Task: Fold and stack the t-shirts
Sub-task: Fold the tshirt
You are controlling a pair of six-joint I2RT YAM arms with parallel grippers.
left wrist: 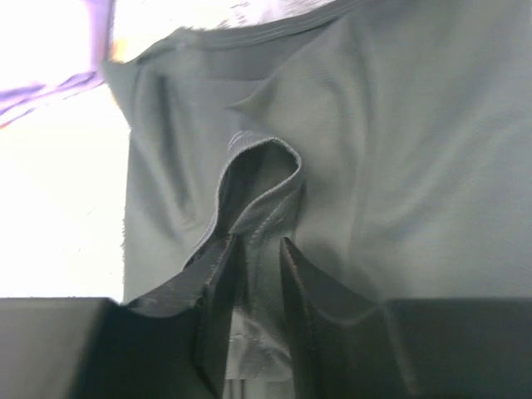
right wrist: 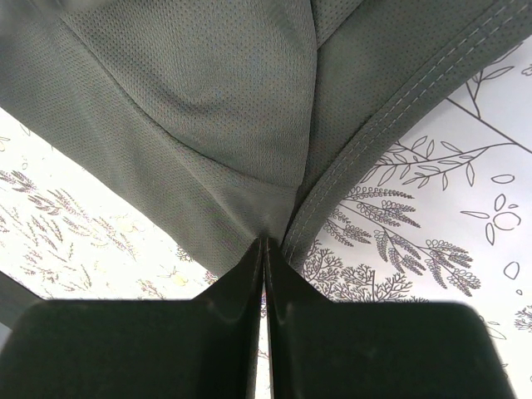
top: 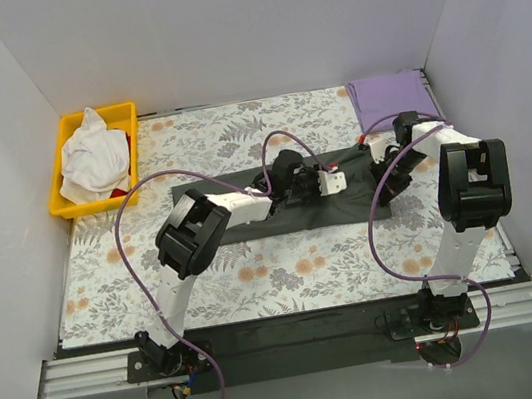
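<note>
Charcoal t-shirt (left wrist: 399,166) fold in hand: a ridge lies loose between the part-open left fingers (left wrist: 218,332), the hem clamped between the right fingers (right wrist: 241,291); a matched lift-over is judged due

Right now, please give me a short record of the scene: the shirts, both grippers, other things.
in work: dark charcoal grey cloth t-shirt, long strip mid-table
set aside: lavender purple cloth t-shirt, folded, far right corner
left gripper: part open around a raised fold of the dark t-shirt
right gripper: shut on its stitched edge
other: yellow plastic bin, far left, holding white cloth
</note>
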